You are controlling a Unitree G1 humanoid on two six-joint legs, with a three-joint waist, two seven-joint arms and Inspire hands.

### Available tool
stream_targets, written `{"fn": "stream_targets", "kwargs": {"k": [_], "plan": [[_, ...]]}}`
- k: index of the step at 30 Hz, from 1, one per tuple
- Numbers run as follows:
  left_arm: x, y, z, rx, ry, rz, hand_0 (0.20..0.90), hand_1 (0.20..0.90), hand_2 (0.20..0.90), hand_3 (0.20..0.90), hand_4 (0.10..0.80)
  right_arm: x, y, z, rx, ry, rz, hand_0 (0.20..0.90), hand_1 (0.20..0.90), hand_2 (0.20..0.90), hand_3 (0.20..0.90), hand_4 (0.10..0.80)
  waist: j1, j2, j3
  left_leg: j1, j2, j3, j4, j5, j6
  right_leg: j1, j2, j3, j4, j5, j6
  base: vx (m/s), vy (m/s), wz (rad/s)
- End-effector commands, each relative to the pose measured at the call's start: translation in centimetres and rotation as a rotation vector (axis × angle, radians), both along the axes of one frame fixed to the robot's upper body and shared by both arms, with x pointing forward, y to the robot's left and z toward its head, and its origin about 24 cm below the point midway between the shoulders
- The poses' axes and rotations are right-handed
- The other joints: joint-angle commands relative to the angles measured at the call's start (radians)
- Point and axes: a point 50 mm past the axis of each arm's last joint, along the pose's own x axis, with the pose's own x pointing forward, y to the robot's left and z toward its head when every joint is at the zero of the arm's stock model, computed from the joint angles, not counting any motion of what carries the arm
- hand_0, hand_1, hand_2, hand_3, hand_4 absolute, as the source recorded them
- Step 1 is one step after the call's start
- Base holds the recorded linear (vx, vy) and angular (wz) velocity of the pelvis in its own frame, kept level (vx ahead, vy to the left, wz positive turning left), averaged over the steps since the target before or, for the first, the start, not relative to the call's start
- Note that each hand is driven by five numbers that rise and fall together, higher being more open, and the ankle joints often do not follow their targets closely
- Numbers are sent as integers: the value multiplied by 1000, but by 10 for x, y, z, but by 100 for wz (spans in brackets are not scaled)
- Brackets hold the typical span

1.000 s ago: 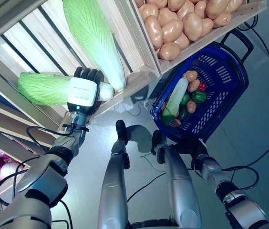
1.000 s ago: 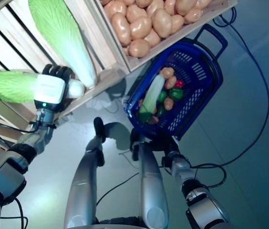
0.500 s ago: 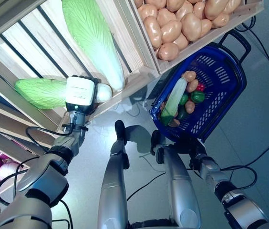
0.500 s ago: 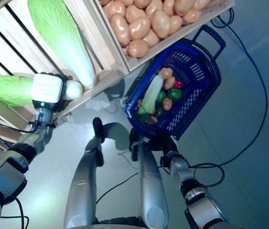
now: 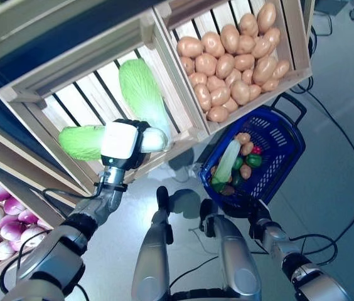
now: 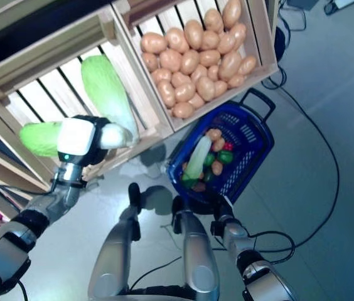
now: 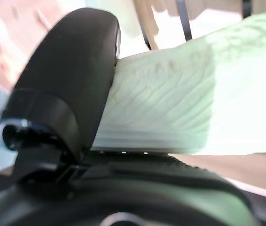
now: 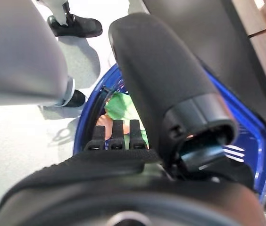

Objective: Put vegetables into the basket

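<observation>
My left hand [image 5: 123, 141] is shut on a napa cabbage [image 5: 80, 142] with green leaves and a white stem end, at the front rail of a wooden crate [image 5: 183, 125]. In the left wrist view the cabbage [image 7: 180, 103] lies against the palm under the thumb [image 7: 67, 70]. The blue basket [image 5: 287, 157] stands on the floor below the stand. It holds a long pale cabbage [image 5: 227, 161], potatoes, green peppers and a red one. My right hand [image 5: 257, 214] is open beside the basket's near rim. Its straight fingers [image 8: 114, 134] point over the rim [image 8: 83, 127].
A second napa cabbage [image 5: 142, 94] lies in the same crate just beside my left hand. A crate of potatoes [image 5: 230, 69] stands right above the basket. A lower shelf [image 5: 1, 219] sticks out at the left. Grey floor lies to the right of the basket.
The whole picture has shifted because the camera moved. My left hand has turned and closed on the cabbage. The right hand stays by the basket.
</observation>
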Motion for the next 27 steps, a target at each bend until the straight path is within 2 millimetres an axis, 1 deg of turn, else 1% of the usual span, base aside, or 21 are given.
{"fn": "stream_targets", "kwargs": {"k": [1, 2, 3, 5, 6, 9, 10, 12, 13, 14, 15, 17, 19, 20, 21, 22, 23, 27], "plan": [[-13, 5, 27, -224, -230, -25, 300, 300, 300, 300, 400, -36, -31, -14, -48, 35, -117, 900, 900, 900, 900, 800, 23, 34, -109, 56, -31, -1, 43, -139, -45, 151, -17, -8, -334, 176, 59, 136, 16, 5], [-18, 3, 27, -285, -232, -43, 300, 300, 300, 300, 400, -44, -32, -18, -54, 53, -121, 900, 900, 900, 900, 800, 26, 35, -127, 75, -34, -8, 19, -135, -45, 175, -19, -15, -360, 184, 62, 168, 19, 7], [-27, -1, 27, -386, -226, -89, 300, 300, 300, 300, 400, -56, -32, -24, -59, 77, -131, 900, 900, 900, 900, 800, 32, 37, -147, 112, -37, -14, -7, -137, -44, 215, -21, -24, -387, 186, 65, 144, 14, 7], [-35, -6, 29, -474, -214, -155, 300, 300, 300, 300, 400, -65, -33, -29, -63, 94, -144, 900, 900, 900, 900, 800, 37, 39, -168, 143, -40, -21, -35, -135, -44, 251, -21, -32, -419, 193, 68, 140, 13, 14], [-43, -11, 35, -577, -215, -210, 300, 300, 300, 300, 400, -71, -33, -31, -61, 104, -164, 900, 900, 900, 900, 800, 41, 41, -191, 173, -42, -28, -61, -134, -42, 285, -20, -40, -451, 201, 70, 116, 17, 16], [-48, -10, 38, -742, -180, -257, 300, 300, 300, 300, 400, -75, -34, -31, -55, 100, -178, 900, 900, 900, 900, 800, 44, 41, -221, 205, -45, -35, -85, -135, -38, 320, -17, -45, -484, 211, 72, 90, 28, 19], [-51, -10, 39, -826, -154, -287, 300, 300, 300, 300, 400, -75, -33, -30, -54, 92, -177, 900, 900, 900, 900, 800, 44, 37, -232, 227, -45, -33, -92, -137, -35, 342, -17, -47, -500, 219, 75, 96, 25, 20], [-54, -9, 41, -919, -141, -325, 300, 300, 300, 300, 400, -74, -32, -29, -44, 77, -179, 900, 900, 900, 900, 800, 45, 32, -241, 240, -44, -32, -94, -141, -34, 357, -19, -49, -510, 225, 78, 91, 18, 9], [-57, -6, 42, -1060, -97, -376, 300, 300, 300, 300, 400, -75, -31, -27, -37, 62, -177, 900, 900, 900, 900, 800, 48, 26, -257, 264, -43, -35, -104, -145, -29, 381, -20, -49, -526, 234, 84, 112, 21, 3], [-60, -6, 42, -1149, -73, -443, 300, 300, 300, 300, 400, -75, -30, -24, -42, 43, -172, 900, 900, 900, 900, 800, 48, 22, -267, 281, -43, -35, -111, -148, -25, 393, -21, -49, -536, 240, 88, 145, 25, 3], [-61, -10, 44, -1188, -32, -509, 300, 300, 300, 300, 400, -74, -29, -21, -43, 26, -177, 900, 900, 900, 900, 800, 50, 18, -278, 296, -42, -34, -117, -152, -23, 404, -23, -52, -541, 245, 91, 105, 29, 3], [-64, -16, 46, -1209, -8, -560, 300, 300, 300, 300, 400, -71, -29, -17, -41, 2, -181, 900, 900, 900, 900, 800, 49, 15, -292, 314, -41, -32, -122, -157, -19, 414, -25, -54, -542, 250, 95, 80, 28, 5], [-64, -17, 46, -1310, 34, -630, 300, 300, 300, 300, 400, -68, -30, -9, -39, -44, -176, 900, 900, 900, 900, 800, 48, 12, -310, 337, -41, -30, -131, -162, -13, 426, -26, -54, -539, 250, 99, 86, 45, 12], [-63, -16, 45, -1410, 77, -681, 300, 300, 300, 300, 400, -65, -29, -4, -13, -69, -179, 900, 900, 900, 900, 800, 46, 10, -322, 354, -41, -25, -136, -166, -8, 434, -28, -54, -535, 250, 103, 66, 42, 10], [-63, -16, 45, -1411, 77, -682, 300, 300, 300, 300, 400, -65, -29, -4, -12, -69, -179, 900, 900, 900, 900, 800, 46, 9, -322, 354, -41, -25, -136, -166, -8, 434, -28, -54, -535, 250, 103, 69, 42, 4], [-64, -15, 43, -1495, 80, -704, 300, 300, 300, 300, 400, -61, -29, 3, 11, -102, -178, 900, 900, 900, 900, 800, 43, 7, -330, 368, -41, -22, -139, -171, -4, 444, -29, -56, -537, 250, 103, 67, 30, -5], [-64, -17, 41, -1526, 98, -729, 300, 300, 300, 300, 400, -57, -26, 11, 28, -153, -163, 900, 900, 900, 900, 800, 39, 5, -338, 383, -42, -17, -141, -177, 0, 454, -30, -55, -537, 250, 104, 88, 32, -8], [-64, -29, 37, -1531, 233, -777, 300, 300, 300, 300, 400, -47, -14, 35, 89, -255, -86, 900, 900, 900, 900, 800, 26, -6, -361, 412, -44, -5, -149, -188, 13, 465, -31, -39, -538, 255, 112, 40, 0, -6]]}}
